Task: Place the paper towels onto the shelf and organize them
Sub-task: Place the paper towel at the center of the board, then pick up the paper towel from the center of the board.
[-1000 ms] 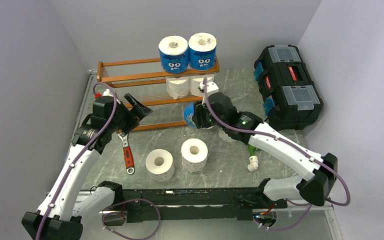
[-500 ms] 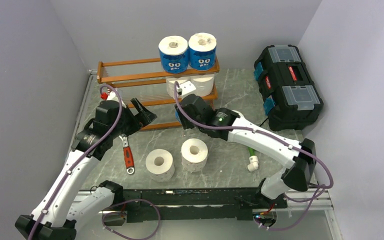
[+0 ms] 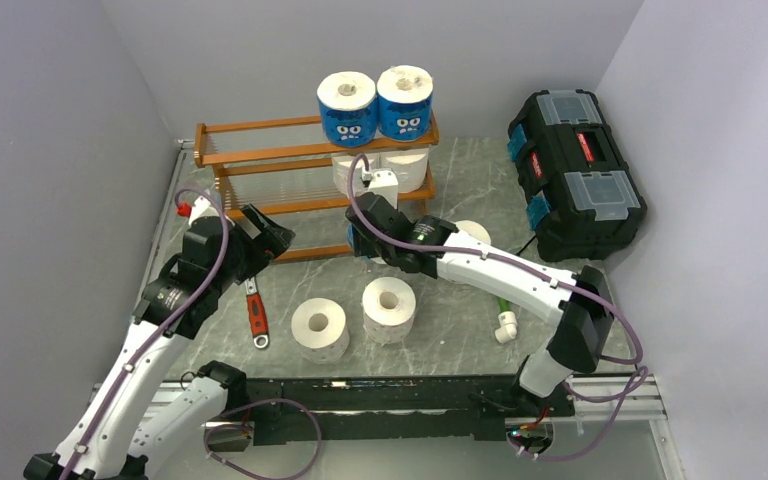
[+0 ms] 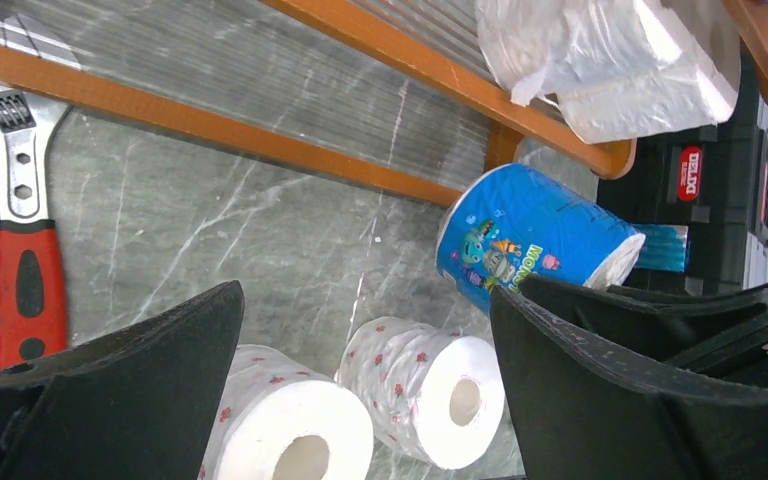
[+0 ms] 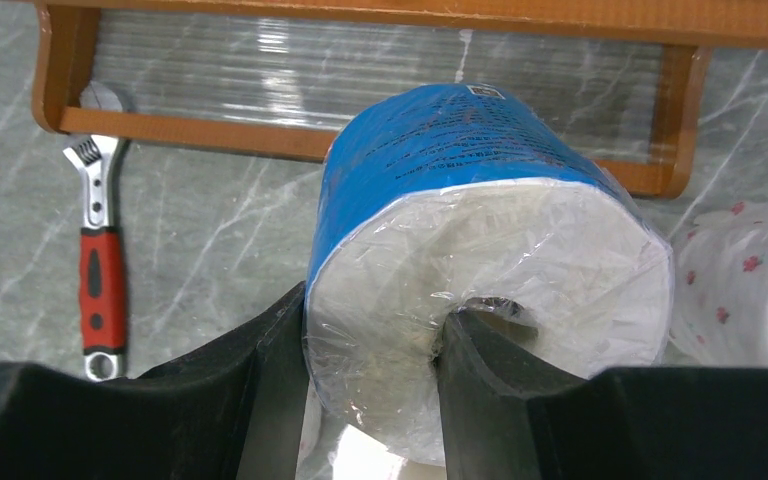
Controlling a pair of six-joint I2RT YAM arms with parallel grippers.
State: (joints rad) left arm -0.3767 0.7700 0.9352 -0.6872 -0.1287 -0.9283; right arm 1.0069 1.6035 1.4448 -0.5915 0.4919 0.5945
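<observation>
The shelf (image 3: 260, 155) stands at the back with two blue-wrapped paper towels (image 3: 347, 110) on its top tier and white ones (image 3: 407, 166) on the middle tier. My right gripper (image 5: 370, 340) is shut on a third blue roll (image 5: 480, 240), one finger in its core and one outside, just before the bottom tier (image 5: 360, 140). The top view shows that roll (image 3: 352, 238) partly hidden under the wrist. My left gripper (image 4: 360, 370) hangs open over two flowered white rolls (image 4: 430, 385). Those two stand on the table (image 3: 319, 329). Another white roll (image 3: 477, 232) sits behind the right arm.
A red-handled wrench (image 3: 256, 312) lies on the table left of the loose rolls, near the shelf's front rail. A black toolbox (image 3: 575, 170) stands at the right. A white pipe fitting (image 3: 505, 326) lies beside the right forearm.
My right arm has carried the blue roll leftward, to the front of the shelf's bottom tier. The left gripper has drawn back a little to the left, still open.
</observation>
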